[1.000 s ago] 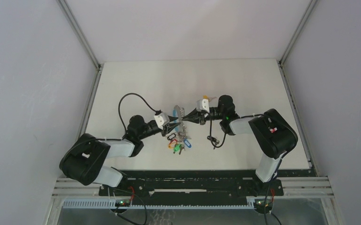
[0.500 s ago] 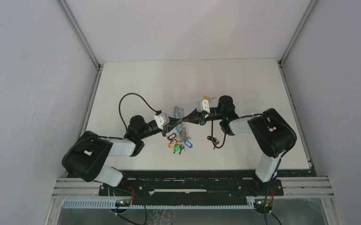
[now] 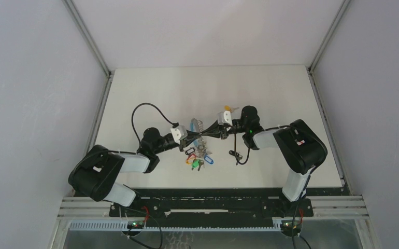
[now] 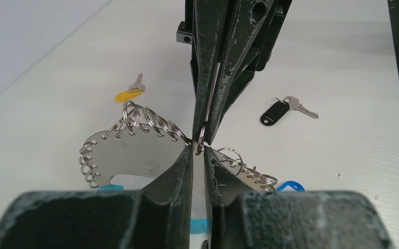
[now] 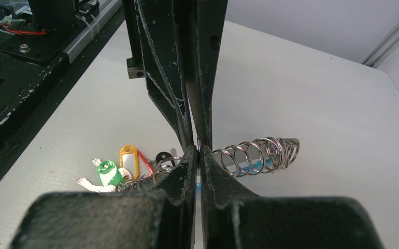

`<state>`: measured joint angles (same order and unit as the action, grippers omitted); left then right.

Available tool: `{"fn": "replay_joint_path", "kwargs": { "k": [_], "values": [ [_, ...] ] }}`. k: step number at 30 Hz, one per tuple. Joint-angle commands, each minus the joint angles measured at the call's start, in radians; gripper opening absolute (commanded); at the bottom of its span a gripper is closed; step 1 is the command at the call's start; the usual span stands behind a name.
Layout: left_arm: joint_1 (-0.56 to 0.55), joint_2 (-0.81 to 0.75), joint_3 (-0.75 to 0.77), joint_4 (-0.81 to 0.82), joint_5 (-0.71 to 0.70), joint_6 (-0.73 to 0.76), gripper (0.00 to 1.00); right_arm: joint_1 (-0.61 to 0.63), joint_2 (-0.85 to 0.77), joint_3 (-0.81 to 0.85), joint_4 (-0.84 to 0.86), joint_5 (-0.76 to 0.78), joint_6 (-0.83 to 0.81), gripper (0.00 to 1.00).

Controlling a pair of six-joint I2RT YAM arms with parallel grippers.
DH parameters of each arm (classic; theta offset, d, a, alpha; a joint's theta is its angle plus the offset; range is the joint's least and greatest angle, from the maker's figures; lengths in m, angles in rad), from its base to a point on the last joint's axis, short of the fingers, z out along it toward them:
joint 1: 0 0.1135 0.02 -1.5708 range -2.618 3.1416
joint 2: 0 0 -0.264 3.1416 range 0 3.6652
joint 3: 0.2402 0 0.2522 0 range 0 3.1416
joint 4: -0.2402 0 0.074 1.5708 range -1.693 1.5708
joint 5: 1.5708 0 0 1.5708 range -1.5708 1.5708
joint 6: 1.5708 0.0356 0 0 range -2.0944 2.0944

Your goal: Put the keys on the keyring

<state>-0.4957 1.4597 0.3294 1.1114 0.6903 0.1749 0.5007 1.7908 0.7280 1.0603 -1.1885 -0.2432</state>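
Right gripper pinches one small ring of the keyring [image 4: 130, 150] and left gripper is closing on it; they should pry its coils apart gently, without twisting or slipping.

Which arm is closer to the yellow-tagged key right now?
Right. The yellow-tagged key lies beside the right arm, by its wrist; the left arm sits across the keyring.

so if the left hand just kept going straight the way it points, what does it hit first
The right hand, almost at once: its fingertips face the left hand tip to tip, with only a small ring of the keyring between them, as far as the left wrist view shows.
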Motion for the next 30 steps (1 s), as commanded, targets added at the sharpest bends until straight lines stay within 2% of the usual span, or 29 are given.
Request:
{"fn": "replay_joint_path", "kwargs": {
  "k": [1, 5, 9, 12, 15, 19, 24, 30],
  "values": [
    [0.005, -0.005, 0.052, 0.032, 0.038, -0.013, 0.16, 0.011, 0.014, 0.013, 0.038, -0.022, 0.009, 0.0],
    [0.005, -0.006, 0.056, 0.032, 0.046, -0.014, 0.11, 0.013, 0.015, 0.017, 0.037, -0.022, 0.007, 0.0],
    [0.005, -0.016, 0.051, 0.032, 0.052, -0.009, 0.01, 0.014, 0.007, 0.017, 0.009, -0.02, -0.011, 0.0],
    [0.005, -0.051, 0.038, 0.007, 0.043, 0.017, 0.0, 0.013, 0.001, 0.016, -0.024, -0.008, -0.031, 0.0],
    [0.0, -0.119, 0.056, -0.149, 0.018, 0.097, 0.0, 0.009, -0.028, 0.016, -0.113, 0.012, -0.078, 0.01],
    [-0.034, -0.191, 0.105, -0.438, -0.044, 0.236, 0.0, 0.011, -0.077, 0.019, -0.282, 0.053, -0.201, 0.06],
    [-0.043, -0.216, 0.122, -0.499, -0.059, 0.259, 0.0, 0.027, -0.107, 0.049, -0.462, 0.105, -0.312, 0.11],
    [-0.056, -0.24, 0.166, -0.625, -0.097, 0.291, 0.0, 0.044, -0.128, 0.058, -0.53, 0.145, -0.371, 0.19]
  ]
}}
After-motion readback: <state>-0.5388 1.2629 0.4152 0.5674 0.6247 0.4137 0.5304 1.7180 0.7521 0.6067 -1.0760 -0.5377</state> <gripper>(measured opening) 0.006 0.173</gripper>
